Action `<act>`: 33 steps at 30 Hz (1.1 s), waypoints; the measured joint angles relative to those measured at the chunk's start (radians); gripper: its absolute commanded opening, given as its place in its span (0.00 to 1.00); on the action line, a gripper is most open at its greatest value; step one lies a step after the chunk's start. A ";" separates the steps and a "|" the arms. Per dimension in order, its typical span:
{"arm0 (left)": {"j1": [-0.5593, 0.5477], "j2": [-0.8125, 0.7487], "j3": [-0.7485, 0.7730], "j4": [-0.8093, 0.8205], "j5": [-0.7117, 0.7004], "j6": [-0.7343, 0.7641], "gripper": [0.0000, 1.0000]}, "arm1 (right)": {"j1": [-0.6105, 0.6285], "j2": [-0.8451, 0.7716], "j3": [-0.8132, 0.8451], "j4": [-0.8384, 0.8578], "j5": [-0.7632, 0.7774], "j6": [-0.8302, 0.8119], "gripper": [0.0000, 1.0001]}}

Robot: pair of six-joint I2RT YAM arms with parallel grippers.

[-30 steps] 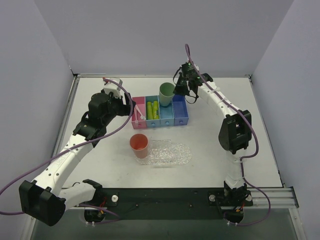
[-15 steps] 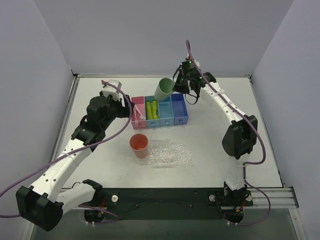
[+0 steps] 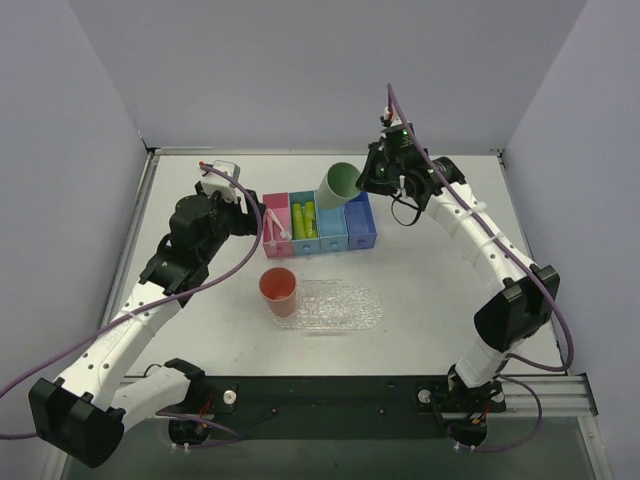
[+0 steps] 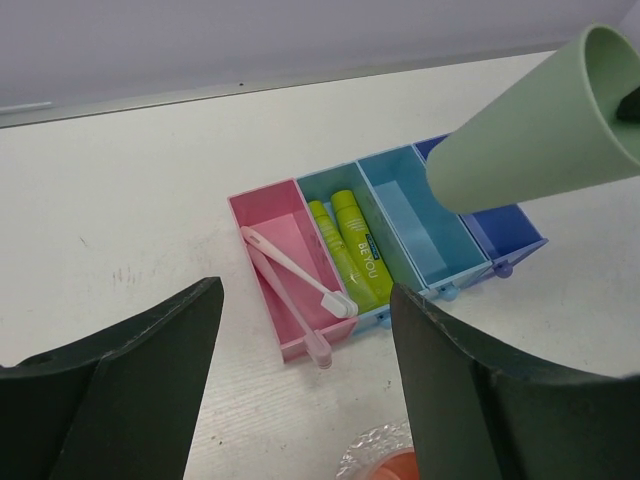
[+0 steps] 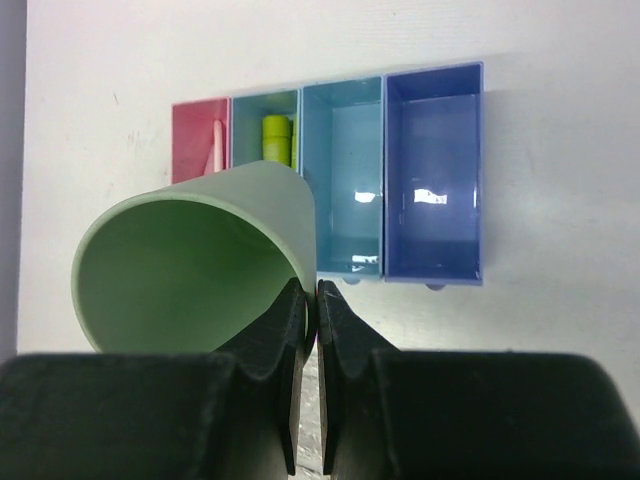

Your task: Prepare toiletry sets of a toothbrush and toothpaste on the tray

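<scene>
Toothbrushes [image 4: 295, 275]: two, in the pink end compartment of the row of bins [image 5: 432, 170]. Their long axes run roughly along the compartment and their heads are at the end nearer the tray [image 3: 345, 305]; one head pokes past that wall.

Toothpaste [image 4: 355, 245]: two tubes side by side in the adjacent teal compartment, lengthwise.

The tray lies in front of the bins, with an orange cup [image 3: 278, 290] at its left end.

Green cup [image 3: 340, 185]: tilted in the air over the middle compartments, partly masking them in the right wrist view.

Right arm: stretched far across the table. The right gripper [image 5: 312, 300] is clamped on the cup's rim, one finger inside and one outside.

Left arm: elbow bent, wrist near the pink end. The left gripper [image 4: 305, 295] is spread wide, holds nothing, and frames the toothbrushes.
</scene>
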 measured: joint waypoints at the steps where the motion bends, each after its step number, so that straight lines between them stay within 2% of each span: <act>1: 0.001 0.000 0.000 0.000 0.000 0.003 0.78 | -0.003 -0.024 -0.021 -0.006 -0.005 -0.019 0.00; 9: 0.037 0.003 0.000 -0.001 0.021 0.007 0.79 | -0.017 -0.201 -0.096 -0.148 -0.024 -0.188 0.00; 16: 0.062 0.027 0.002 -0.023 0.065 -0.001 0.79 | -0.017 -0.285 -0.123 -0.320 -0.027 -0.306 0.00; 24: 0.068 0.039 0.003 -0.032 0.068 0.003 0.79 | -0.008 -0.355 -0.318 -0.410 -0.037 -0.320 0.00; 33: 0.068 0.039 0.003 -0.032 0.074 0.002 0.79 | 0.109 -0.361 -0.440 -0.368 -0.020 -0.264 0.00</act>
